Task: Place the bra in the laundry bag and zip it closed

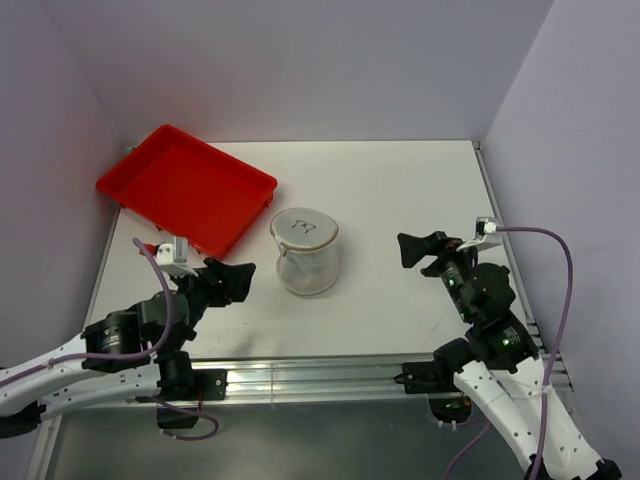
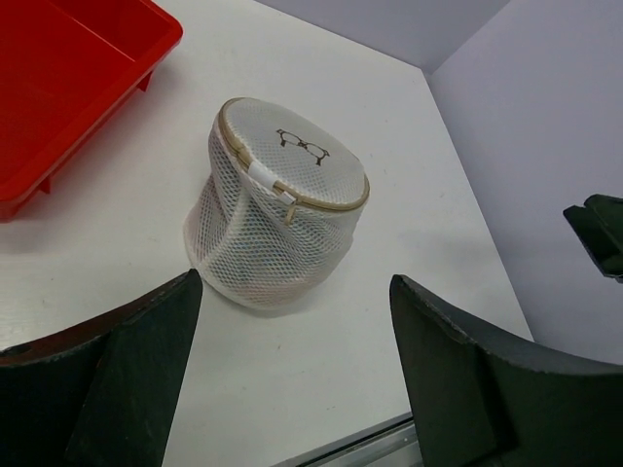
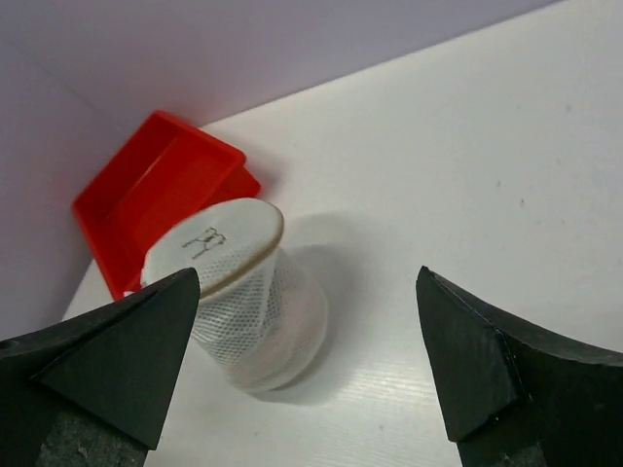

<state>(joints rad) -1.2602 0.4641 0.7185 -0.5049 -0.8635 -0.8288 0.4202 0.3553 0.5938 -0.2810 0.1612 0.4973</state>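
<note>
Top external: bag (image 1: 305, 256) stands mid-frame on white table (image 1: 400, 180), contents unclear through mesh; tray (image 1: 185, 190) upper left; lilac walls (image 1: 300, 60). Left gripper (image 1: 240, 277) and right gripper (image 1: 416, 252) spread wide, empty.

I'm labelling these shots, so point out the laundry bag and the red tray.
laundry bag (image 1: 305, 266), top external view, on its mesh side wall.
red tray (image 1: 188, 186), top external view, on its bare floor.
</note>
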